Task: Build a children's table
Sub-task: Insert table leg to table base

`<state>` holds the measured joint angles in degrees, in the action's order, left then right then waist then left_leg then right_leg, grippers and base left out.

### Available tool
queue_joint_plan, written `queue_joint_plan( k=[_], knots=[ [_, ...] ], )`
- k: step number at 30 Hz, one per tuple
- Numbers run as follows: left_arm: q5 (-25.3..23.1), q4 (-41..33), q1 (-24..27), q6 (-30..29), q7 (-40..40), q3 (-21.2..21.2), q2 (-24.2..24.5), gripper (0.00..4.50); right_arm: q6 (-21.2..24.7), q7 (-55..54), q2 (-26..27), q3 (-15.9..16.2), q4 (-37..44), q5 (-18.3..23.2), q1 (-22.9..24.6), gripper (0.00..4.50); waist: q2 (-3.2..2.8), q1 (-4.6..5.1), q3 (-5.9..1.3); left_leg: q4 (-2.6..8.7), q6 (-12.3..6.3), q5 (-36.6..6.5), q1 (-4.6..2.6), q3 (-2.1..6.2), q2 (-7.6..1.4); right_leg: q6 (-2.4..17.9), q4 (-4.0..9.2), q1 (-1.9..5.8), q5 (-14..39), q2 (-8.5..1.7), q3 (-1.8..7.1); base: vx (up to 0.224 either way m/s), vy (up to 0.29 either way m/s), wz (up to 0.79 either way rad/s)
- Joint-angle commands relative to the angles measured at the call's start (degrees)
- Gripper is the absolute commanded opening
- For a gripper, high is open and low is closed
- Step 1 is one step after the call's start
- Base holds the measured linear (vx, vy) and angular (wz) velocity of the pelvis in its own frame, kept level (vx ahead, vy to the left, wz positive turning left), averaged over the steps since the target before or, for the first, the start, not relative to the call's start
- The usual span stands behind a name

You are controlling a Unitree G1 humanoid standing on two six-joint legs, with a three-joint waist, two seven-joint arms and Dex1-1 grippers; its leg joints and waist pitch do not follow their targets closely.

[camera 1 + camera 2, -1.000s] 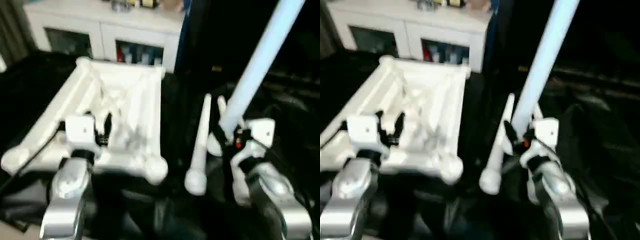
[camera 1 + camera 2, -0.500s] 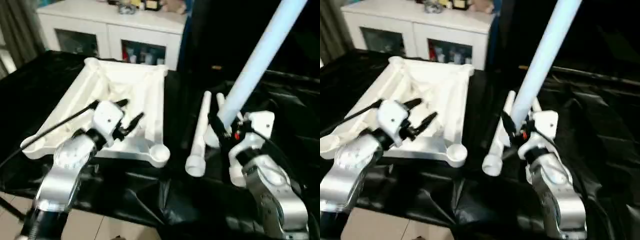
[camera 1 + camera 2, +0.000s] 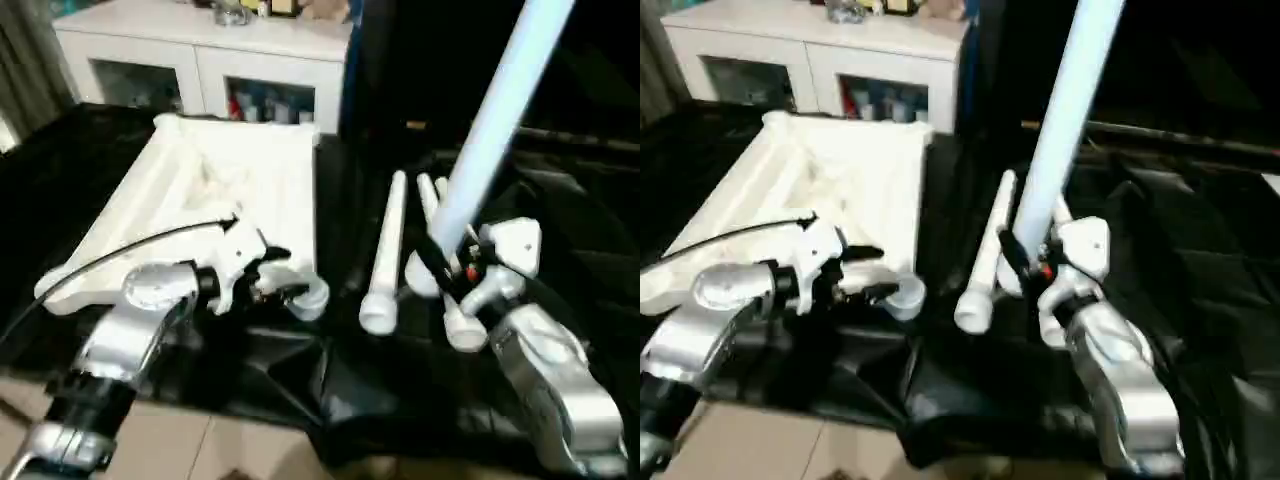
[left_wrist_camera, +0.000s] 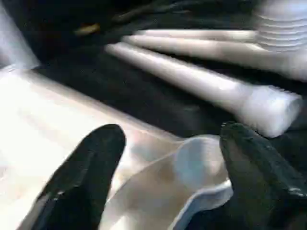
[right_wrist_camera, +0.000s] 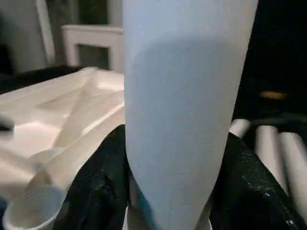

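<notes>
Here I see the white tabletop (image 3: 215, 190) lying underside up on the black-draped table (image 3: 80, 150), its near corner socket (image 4: 201, 158) empty between my left end effector's (image 3: 270, 275) wide-spread fingers. My right end effector (image 3: 1025, 262) clamps one leg (image 3: 490, 120) upright; other legs (image 3: 385, 250) lie beside it.

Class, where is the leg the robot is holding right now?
In the head views, the held leg rises steeply from the right gripper, right of the tabletop, above the spare legs.
</notes>
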<state>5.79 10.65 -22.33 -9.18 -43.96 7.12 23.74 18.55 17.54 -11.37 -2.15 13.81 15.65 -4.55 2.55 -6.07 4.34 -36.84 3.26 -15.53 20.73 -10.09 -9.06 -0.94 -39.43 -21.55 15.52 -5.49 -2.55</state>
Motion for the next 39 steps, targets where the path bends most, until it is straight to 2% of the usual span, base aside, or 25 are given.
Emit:
queue_joint_plan(
  k=[1, 3, 6, 10, 11, 13, 16, 17, 20, 22, 23, 24, 25, 26, 27, 28, 29, 31, 32, 33, 34, 35, 37, 38, 39],
  knots=[
    [-1.2, -3.7, 2.1, 1.0, 11.3, -4.3, -3.5, 3.68, 0.4, -2.0, 1.1, -1.8, 2.5, 0.8, 1.3, 1.88, -0.35, -1.20, -3.79, 0.43, -0.13, 6.4, 1.44, 4.59, -1.21, 3.4, 11.08, 2.55, 45.9, -8.05, 5.98, 0.107, -0.106, -0.09],
    [-1.4, -6.6, 4.0, -3.1, 17.8, -7.4, -6.3, 3.68, 0.4, -3.4, 1.8, -2.7, 3.1, 0.8, 2.3, 1.88, -1.74, -0.56, -4.05, 5.94, 2.25, -7.3, -1.71, 3.26, -3.97, 8.3, 6.51, -0.48, 12.2, -1.32, 2.70, 0.025, -0.003, 0.12],
    [-2.3, -11.0, 7.8, -7.9, 24.6, -10.1, -9.9, 3.68, 0.3, -4.9, 2.7, -3.5, 3.5, 0.8, 4.1, 1.88, -1.75, 0.57, -3.68, 6.62, 1.55, -14.3, -0.57, 2.41, -3.65, 11.2, 7.48, 0.07, 11.0, -1.89, 2.96, -0.009, -0.012, 0.15],
    [-3.1, -16.9, 13.8, -7.8, 29.8, -11.2, -14.0, 3.68, 0.6, -6.2, 3.8, -4.0, 4.2, 1.2, 5.2, 1.88, -0.44, -1.23, -3.89, 3.56, -7.10, -4.9, 1.95, 2.04, -2.57, 7.8, 11.54, 2.41, 22.2, -8.55, 6.80, 0.000, 0.000, 0.00],
    [-3.5, -17.4, 14.3, -7.7, 30.7, -11.1, -14.3, 3.68, 0.6, -6.3, 4.0, -3.9, 4.1, 1.2, 4.9, 1.88, -0.29, -2.25, -4.15, 0.48, -9.44, -2.2, 3.05, 3.21, -2.77, 7.5, 12.69, 3.08, 24.1, -12.36, 9.38, 0.012, 0.059, 0.02],
    [-4.0, -18.0, 14.3, -7.9, 31.7, -11.0, -14.3, 3.68, 0.7, -6.5, 4.3, -3.9, 4.1, 1.3, 4.6, 1.88, -0.99, -2.70, -4.10, -2.32, -9.25, -0.7, 5.31, 5.75, -3.34, 10.2, 12.99, 3.76, 22.4, -14.86, 10.65, 0.016, 0.099, -0.03],
    [-4.2, -19.2, 14.0, -9.4, 32.4, -11.1, -13.9, 3.68, 0.2, -6.7, 4.7, -3.7, 4.1, 1.5, 4.1, 1.88, -2.05, -1.75, -4.15, 4.02, -13.89, 1.9, 2.20, 4.25, -2.30, 11.5, 10.28, 1.12, 16.0, -5.41, 4.76, 0.014, 0.188, 0.00],
    [-4.3, -19.5, 14.0, -9.7, 32.6, -11.3, -13.9, 3.68, 0.0, -6.7, 4.8, -3.6, 4.1, 1.5, 4.1, 1.88, -3.56, 1.89, -4.78, 5.89, -26.06, 8.2, -3.38, 4.39, -1.63, 7.4, 3.37, -3.54, 7.3, 3.00, -1.09, 0.015, 0.236, 0.11],
    [-6.8, -19.4, 13.8, -9.5, 35.2, -11.7, -14.1, 3.68, -0.4, -7.0, 5.1, -3.5, 4.2, 1.0, 4.5, 1.88, -3.87, 2.00, -4.53, 7.16, -34.26, 17.4, -2.26, 5.09, -4.32, -1.4, -3.90, -5.64, 4.4, 2.31, -3.35, -0.007, 0.230, 0.09],
    [-9.5, -19.1, 13.5, -8.6, 36.5, -10.6, -13.3, 3.68, -0.5, -7.1, 5.1, -3.4, 4.3, 0.9, 4.6, 1.88, -2.03, 1.76, -4.17, 7.61, -30.07, 12.3, -0.44, 4.97, -5.28, -1.5, -1.16, -3.76, 2.4, -0.13, -1.38, -0.063, 0.157, -0.08],
    [-10.5, -19.1, 13.6, -7.9, 36.7, -9.9, -13.0, 3.68, -0.6, -7.1, 5.2, -3.4, 4.4, 0.9, 4.6, 1.88, -0.32, -1.33, -4.36, 1.41, -11.75, -5.1, 1.74, 5.38, -3.82, 2.9, 7.68, -0.96, 5.5, -12.44, 7.39, -0.093, 0.137, -0.02],
    [-10.4, -19.2, 13.6, -7.7, 36.8, -9.7, -13.1, 3.68, -0.6, -7.2, 5.2, -3.4, 4.4, 0.8, 4.7, 1.88, -0.60, -0.91, -3.95, 0.62, -7.18, -5.6, 1.15, 6.42, -4.05, 7.3, 8.54, -0.26, 8.8, -13.03, 6.55, -0.093, 0.125, -0.06],
    [-9.7, -19.1, 13.6, -8.1, 37.1, -10.0, -13.6, 3.68, -0.6, -7.2, 5.3, -3.3, 4.4, 0.8, 4.7, 1.88, -3.10, 1.13, -3.65, 4.36, 0.14, -15.5, -0.06, 8.87, -6.41, 9.5, 7.36, -0.19, 17.1, -4.02, 0.83, -0.093, 0.125, -0.06],
    [-8.9, -19.1, 13.6, -8.6, 37.5, -10.3, -14.2, 3.68, -0.7, -7.2, 5.4, -3.3, 4.4, 0.7, 4.7, 1.88, -5.06, 2.12, -3.75, 8.50, 5.28, -25.7, -0.80, 12.44, -11.21, 5.4, 3.74, -0.71, 15.2, -0.30, -0.45, -0.093, 0.119, -0.13],
    [-8.1, -19.6, 13.9, -9.4, 38.3, -10.9, -14.8, 3.68, -0.6, -7.1, 5.4, -3.5, 4.3, 0.7, 4.6, 1.88, -5.75, 2.52, -3.89, 12.58, 13.94, -34.3, 1.41, 10.93, -10.64, -0.8, -5.57, -1.89, 4.3, 3.68, -3.51, -0.100, 0.097, -0.01],
    [-8.1, -19.7, 13.9, -9.6, 38.3, -10.9, -14.8, 3.68, -0.6, -7.1, 5.4, -3.5, 4.3, 0.7, 4.6, 1.88, -5.75, 2.52, -3.89, 12.58, 13.94, -34.3, 1.41, 10.93, -10.64, -0.8, -5.57, -1.89, 4.3, 3.68, -3.51, -0.100, 0.097, -0.01],
    [-6.9, -20.6, 14.2, -9.5, 38.3, -11.8, -15.3, 3.68, -0.5, -7.1, 5.3, -3.4, 4.1, 0.7, 4.4, 1.88, -6.34, 2.07, -4.32, 11.97, 12.80, -36.7, 1.10, 7.81, -6.50, 1.4, -4.35, -1.49, 1.3, 3.95, -4.39, -0.102, 0.033, 0.03],
    [-6.3, -21.9, 14.6, -9.5, 38.3, -12.8, -15.8, 3.68, -0.4, -7.0, 5.0, -3.1, 3.7, 0.5, 4.3, 1.88, -5.74, 2.40, -4.94, 12.36, 10.24, -36.3, 0.39, 7.63, -4.20, 2.6, 0.08, 0.34, 1.3, 2.11, -3.21, -0.090, -0.038, 0.01],
    [-6.2, -22.4, 14.9, -10.2, 38.8, -13.3, -16.1, 3.68, -0.4, -7.0, 4.8, -2.9, 3.5, 0.2, 4.2, 1.88, -2.74, 2.65, -5.99, 10.13, 9.80, -28.8, 0.30, 7.30, -2.20, 3.0, 5.15, 1.32, 1.7, -2.55, -0.26, -0.079, -0.074, -0.11],
    [-5.8, -22.6, 15.0, -10.1, 38.8, -13.6, -16.4, 3.68, -0.4, -7.0, 4.8, -2.9, 3.4, 0.2, 4.2, 1.88, -0.81, 1.12, -4.86, 3.14, 5.55, -15.1, 2.31, 7.16, -1.16, 3.7, 10.21, 1.99, 15.9, -12.62, 3.43, -0.082, -0.073, -0.24],
    [-5.3, -22.9, 15.1, -9.9, 38.9, -13.8, -16.7, 3.68, -0.4, -7.0, 4.8, -2.9, 3.3, 0.1, 4.1, 1.88, -0.81, 1.12, -4.86, 3.14, 5.55, -15.1, 2.31, 7.16, -1.16, 3.7, 10.21, 1.99, 15.9, -12.62, 3.43, -0.082, -0.073, -0.24],
    [-3.4, -24.0, 16.4, -8.4, 38.4, -14.4, -17.7, 3.68, -0.6, -7.2, 4.3, -2.8, 2.9, -0.8, 4.0, 1.88, -0.56, -0.24, -3.59, -1.11, 0.79, 4.9, 4.45, 6.67, 0.32, 1.5, 12.42, 4.25, 25.1, -11.68, 1.24, -0.074, -0.058, -0.42],
    [-2.4, -24.7, 17.4, -8.1, 37.9, -14.3, -18.1, 3.68, -0.8, -7.1, 4.3, -2.8, 2.7, -1.0, 3.9, 1.88, -2.79, 0.53, -3.56, 5.30, 2.95, -3.7, 3.21, 7.14, -2.83, 5.3, 10.46, 5.19, 25.4, -6.50, -2.70, -0.045, 0.004, -0.47],
    [-1.9, -25.1, 18.0, -7.9, 37.6, -14.1, -18.3, 3.68, -0.9, -7.1, 4.3, -2.9, 2.6, -1.1, 3.8, 1.88, -3.08, 2.22, -4.07, 7.59, 4.13, -18.6, 1.89, 8.35, -4.93, 4.5, 8.22, 3.64, 19.1, -3.53, -2.42, -0.033, 0.025, -0.23],
    [-1.6, -26.0, 19.2, -7.6, 37.2, -13.6, -18.5, 3.68, -1.4, -7.4, 3.9, -2.8, 2.4, -2.2, 3.8, 1.88, -3.26, 2.62, -4.09, 8.22, 4.53, -25.4, 1.67, 8.32, -4.57, 5.7, 8.06, 4.12, 14.3, -4.19, -1.80, 0.000, 0.000, 0.00]
  ],
)
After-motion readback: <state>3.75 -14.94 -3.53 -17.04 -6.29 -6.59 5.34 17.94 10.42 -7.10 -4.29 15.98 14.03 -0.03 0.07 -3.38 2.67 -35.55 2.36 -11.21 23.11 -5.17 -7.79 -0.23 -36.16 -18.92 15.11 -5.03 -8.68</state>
